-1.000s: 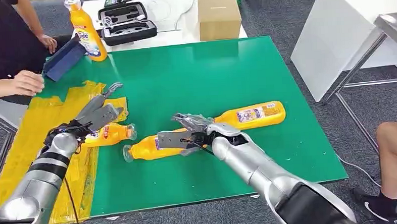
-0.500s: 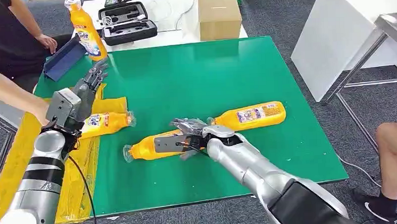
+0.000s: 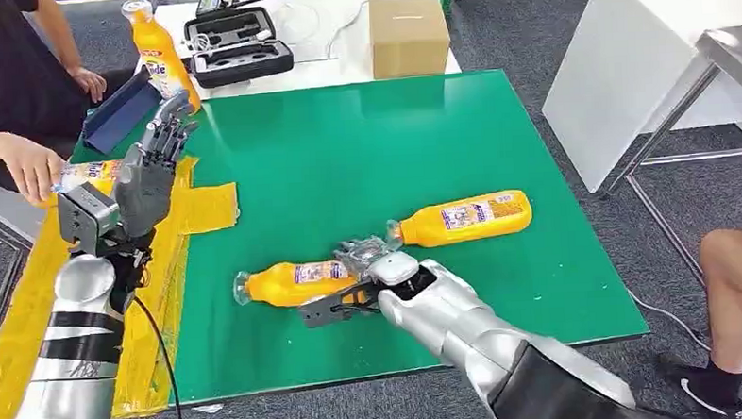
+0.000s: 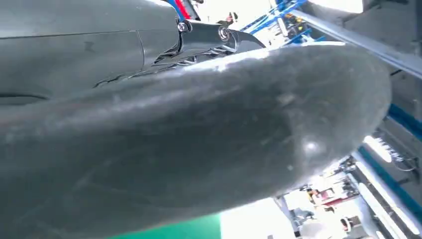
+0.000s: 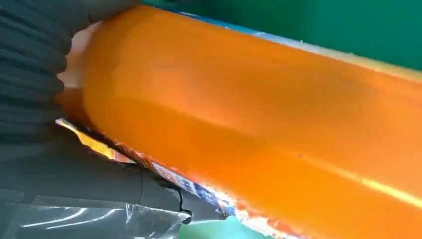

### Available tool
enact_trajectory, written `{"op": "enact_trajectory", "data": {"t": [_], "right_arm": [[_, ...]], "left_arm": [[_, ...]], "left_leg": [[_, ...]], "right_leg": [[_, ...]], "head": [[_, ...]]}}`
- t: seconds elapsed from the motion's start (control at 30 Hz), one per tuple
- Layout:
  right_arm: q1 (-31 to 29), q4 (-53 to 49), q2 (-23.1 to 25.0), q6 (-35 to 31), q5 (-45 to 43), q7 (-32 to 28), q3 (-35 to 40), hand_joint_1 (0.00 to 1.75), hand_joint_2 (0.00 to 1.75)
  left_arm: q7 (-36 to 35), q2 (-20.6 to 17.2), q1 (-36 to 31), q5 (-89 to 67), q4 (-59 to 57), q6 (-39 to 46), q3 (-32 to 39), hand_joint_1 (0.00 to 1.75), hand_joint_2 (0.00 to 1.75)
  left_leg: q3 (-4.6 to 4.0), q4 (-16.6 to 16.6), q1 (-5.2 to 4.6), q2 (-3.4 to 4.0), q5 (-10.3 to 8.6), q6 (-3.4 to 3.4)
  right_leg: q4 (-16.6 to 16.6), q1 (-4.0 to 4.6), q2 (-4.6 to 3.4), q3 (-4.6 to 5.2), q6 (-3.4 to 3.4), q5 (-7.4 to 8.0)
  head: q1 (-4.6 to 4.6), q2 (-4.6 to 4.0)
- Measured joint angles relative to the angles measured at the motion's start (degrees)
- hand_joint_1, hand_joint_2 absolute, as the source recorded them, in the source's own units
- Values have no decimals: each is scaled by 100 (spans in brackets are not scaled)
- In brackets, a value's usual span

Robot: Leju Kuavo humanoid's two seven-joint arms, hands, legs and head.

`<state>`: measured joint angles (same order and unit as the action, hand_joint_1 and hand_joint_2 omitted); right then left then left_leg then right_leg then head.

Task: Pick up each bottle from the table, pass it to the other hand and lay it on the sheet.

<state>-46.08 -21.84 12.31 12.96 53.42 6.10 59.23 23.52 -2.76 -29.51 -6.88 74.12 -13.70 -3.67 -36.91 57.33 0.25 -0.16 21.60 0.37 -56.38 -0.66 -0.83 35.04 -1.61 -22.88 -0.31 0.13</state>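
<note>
An orange bottle lies on its side on the green table, and my right hand grips its wide end. The right wrist view has that orange bottle pressed against the right hand. A second orange bottle lies just beyond it, untouched. My left hand is raised above the yellow sheet, fingers spread and pointing up, holding nothing. The left hand sits very close to the lens in its wrist view. A person's hand holds a third bottle over the sheet's far end.
An upright orange bottle stands at the back left beside a blue folder. Behind the table are a black case and a cardboard box. A white table and a seated person's leg are on the right.
My left hand rose away from the bottle on the sheet, and a person's hand picked that bottle up. My right hand turned and closed around the near bottle.
</note>
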Motion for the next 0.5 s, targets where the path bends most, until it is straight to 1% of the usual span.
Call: {"op": "enact_trajectory", "data": {"t": [0.07, 0.1, 0.17, 0.3, 0.33, 0.4, 0.5], "right_arm": [[-2, 29, 0, 64, 0, 11, 44, 175, 175], [-6, 48, 0, 73, -11, 11, 66, 175, 175], [-13, 72, -6, 83, -46, 24, 75, 175, 175], [-35, 79, -13, 55, -234, 26, 44, 175, 175], [-38, 79, -15, 42, -297, 26, 7, 175, 175], [-44, 79, -15, 31, -350, 24, -63, 175, 175], [-68, 79, -15, 31, -374, 24, -102, 175, 175]], "left_arm": [[9, 0, 11, 11, 24, 9, -15, 0, 0], [13, 0, 12, 11, 26, 13, -24, 0, 0], [17, 2, 14, 24, 29, 33, -31, 0, 0], [22, 2, 36, 28, 31, 70, -33, 0, 0], [22, 0, 41, 26, 31, 85, -35, 0, 0], [22, 0, 50, 20, 31, 96, -35, 0, 0], [22, 0, 62, 9, 33, 98, -37, 0, 0]], "left_leg": [[20, -2, 1, -1, 5, -6], [36, -4, 1, -3, 14, -14], [53, -5, 2, -5, 20, -10], [57, -4, 2, -5, 7, 1], [56, -3, 2, -5, 3, 3], [53, -1, 1, -5, -3, 6], [53, 0, 1, -5, -4, 6]], "right_leg": [[2, 1, 0, 4, 3, -8], [3, 1, 0, 16, 20, -25], [4, 1, 1, 0, 20, -29], [2, 0, 0, -9, 17, -16], [1, 0, 0, -13, 4, -5], [0, -1, 2, -60, 1, 2], [-1, -1, 2, -61, 0, 2]], "head": [[-2, 0], [2, 0], [2, 0], [2, 0], [2, 0], [0, 0], [2, 0]]}}
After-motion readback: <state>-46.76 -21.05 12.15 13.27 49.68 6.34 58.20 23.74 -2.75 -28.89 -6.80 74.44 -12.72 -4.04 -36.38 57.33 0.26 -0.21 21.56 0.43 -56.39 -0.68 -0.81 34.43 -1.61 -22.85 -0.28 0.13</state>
